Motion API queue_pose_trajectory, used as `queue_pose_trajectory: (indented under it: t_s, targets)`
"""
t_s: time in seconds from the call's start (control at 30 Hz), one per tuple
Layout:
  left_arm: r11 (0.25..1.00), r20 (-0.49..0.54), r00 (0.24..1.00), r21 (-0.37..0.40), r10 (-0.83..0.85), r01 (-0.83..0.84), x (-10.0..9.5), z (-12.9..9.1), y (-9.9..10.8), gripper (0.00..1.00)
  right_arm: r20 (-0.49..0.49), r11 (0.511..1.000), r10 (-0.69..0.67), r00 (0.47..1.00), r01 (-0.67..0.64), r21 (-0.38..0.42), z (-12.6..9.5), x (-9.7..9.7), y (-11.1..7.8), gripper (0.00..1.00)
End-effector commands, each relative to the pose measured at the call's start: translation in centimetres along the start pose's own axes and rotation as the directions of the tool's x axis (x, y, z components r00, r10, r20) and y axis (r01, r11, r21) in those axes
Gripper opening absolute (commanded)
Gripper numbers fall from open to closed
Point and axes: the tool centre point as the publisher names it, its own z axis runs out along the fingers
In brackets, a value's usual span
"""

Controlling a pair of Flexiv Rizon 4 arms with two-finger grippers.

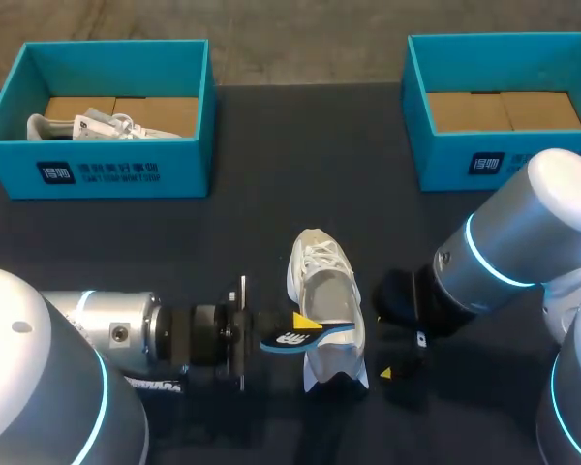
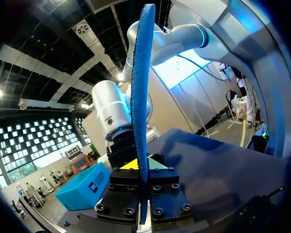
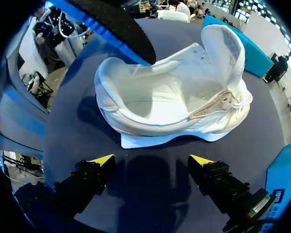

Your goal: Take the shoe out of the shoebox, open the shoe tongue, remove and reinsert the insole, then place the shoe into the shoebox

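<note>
A white shoe (image 1: 324, 305) lies on the dark table at the middle, toe toward the far side, its tongue pulled open (image 3: 184, 97). My left gripper (image 1: 300, 327) is at the shoe's left side, shut on a blue insole (image 1: 295, 339) held over the shoe's heel. In the left wrist view the insole (image 2: 141, 97) stands edge-on, rising from between the fingers (image 2: 140, 191). My right gripper (image 1: 380, 334) is at the shoe's right side, open; in its own view the gripper (image 3: 151, 160) faces the shoe's side with nothing between its fingers. The insole (image 3: 119, 24) shows beyond the shoe.
A teal shoebox (image 1: 107, 170) at the far left holds another white shoe (image 1: 87, 126). A second teal shoebox (image 1: 484, 160) at the far right shows only its cardboard floor. Bare tabletop lies between the boxes and the shoe.
</note>
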Motion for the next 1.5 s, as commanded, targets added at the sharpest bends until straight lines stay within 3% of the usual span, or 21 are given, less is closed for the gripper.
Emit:
queue_pose_trajectory:
  t_s: [0.03, 0.5, 0.7, 1.5]
  targets:
    - [1.0, -0.003, 1.0, 0.011, 0.006, -0.006, 0.0, -0.1, 0.6, 0.0, 0.003, 1.0, 0.001, 1.0, -0.001, -0.002, -0.3, 0.4, 0.3, 1.0]
    - [0.998, -0.013, 0.999, 0.032, 0.049, -0.049, 0.2, 0.9, 1.0, 0.0, 0.004, 1.0, 0.012, 1.0, -0.012, 0.006, -2.0, 0.9, 0.7, 1.0]
    - [0.998, -0.018, 0.998, 0.0, 0.061, -0.061, 0.5, 0.9, 1.3, 0.0, 0.008, 1.0, 0.011, 1.0, -0.011, -0.001, -2.0, 0.8, 0.5, 1.0]
    - [0.999, 0.008, 1.0, 0.022, 0.028, -0.028, 0.9, 1.6, 1.9, 0.0, 0.03, 1.0, 0.022, 0.999, -0.021, -0.01, -2.4, 0.9, 0.5, 1.0]
